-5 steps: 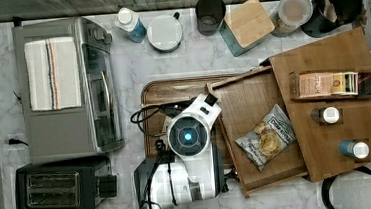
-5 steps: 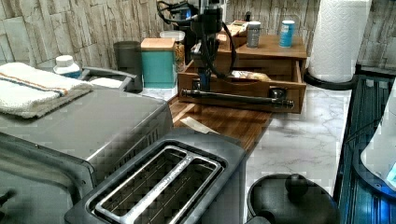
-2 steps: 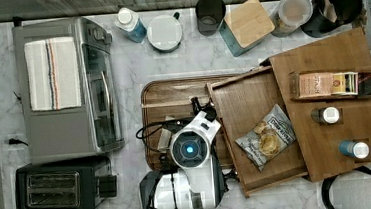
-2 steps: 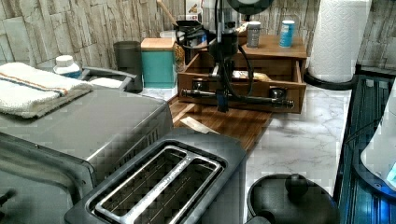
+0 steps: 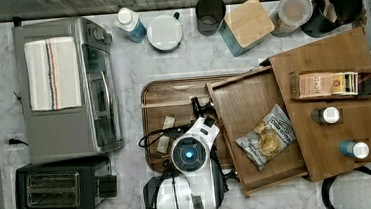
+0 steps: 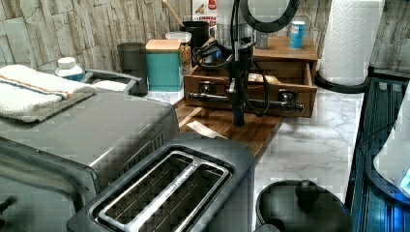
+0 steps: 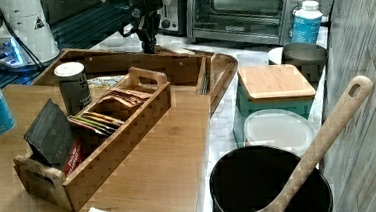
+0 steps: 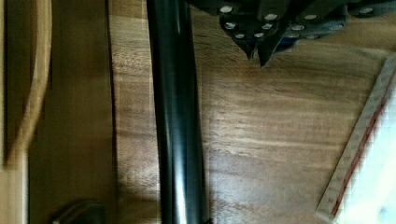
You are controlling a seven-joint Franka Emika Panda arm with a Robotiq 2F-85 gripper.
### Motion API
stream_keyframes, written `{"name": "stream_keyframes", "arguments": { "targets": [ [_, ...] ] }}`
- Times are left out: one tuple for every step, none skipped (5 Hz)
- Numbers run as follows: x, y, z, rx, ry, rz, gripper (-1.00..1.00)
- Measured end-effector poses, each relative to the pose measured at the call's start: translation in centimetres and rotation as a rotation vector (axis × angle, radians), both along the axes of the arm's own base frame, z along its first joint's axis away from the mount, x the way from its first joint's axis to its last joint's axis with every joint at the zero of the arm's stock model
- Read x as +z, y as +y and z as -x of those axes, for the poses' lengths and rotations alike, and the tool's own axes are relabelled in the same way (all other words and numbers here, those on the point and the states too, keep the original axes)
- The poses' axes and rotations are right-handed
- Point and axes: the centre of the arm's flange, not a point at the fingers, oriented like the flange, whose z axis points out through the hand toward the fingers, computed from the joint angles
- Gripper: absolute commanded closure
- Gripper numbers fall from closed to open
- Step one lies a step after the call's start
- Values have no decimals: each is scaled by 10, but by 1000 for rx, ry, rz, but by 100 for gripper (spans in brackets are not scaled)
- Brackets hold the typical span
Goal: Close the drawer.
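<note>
The drawer (image 5: 246,104) stands pulled out of the wooden box (image 5: 330,53) toward the top view's left, with a snack bag (image 5: 266,137) lying in it. A black bar handle (image 6: 244,100) runs across its front (image 6: 212,94). My arm (image 5: 191,153) hangs over the dark wooden tray (image 5: 172,93) just outside the drawer front. In the left view my gripper (image 6: 238,115) points down in front of the handle. The wrist view has the gripper (image 8: 257,52) shut and empty over the tray, beside the handle (image 8: 177,116). In the right view the gripper (image 7: 147,42) stands beyond the drawer's far rim (image 7: 138,64).
A toaster oven (image 5: 67,88) and a toaster (image 5: 59,187) fill the top view's left. A paper slip (image 5: 164,133) lies on the tray. Jars and a teal canister (image 5: 245,24) line the back wall. A paper towel roll (image 6: 350,38) stands beside the box.
My arm has moved off the drawer's edge toward the top view's bottom and lowered, so the gripper now hangs in front of the handle bar. The drawer has not moved.
</note>
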Motion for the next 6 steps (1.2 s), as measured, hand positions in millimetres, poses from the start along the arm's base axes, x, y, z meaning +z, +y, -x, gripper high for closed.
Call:
{"name": "stream_keyframes", "arguments": {
  "targets": [
    [-3, -1, 2, 91, 8, 33, 100],
    [3, -5, -6, 131, -68, 45, 100],
    [12, -16, -15, 175, -141, 36, 100],
    [12, -34, -18, 314, -94, 22, 100],
    [7, -59, -28, 356, 5, -7, 100],
    [2, -93, -47, 324, 81, -23, 100]
  ]
}}
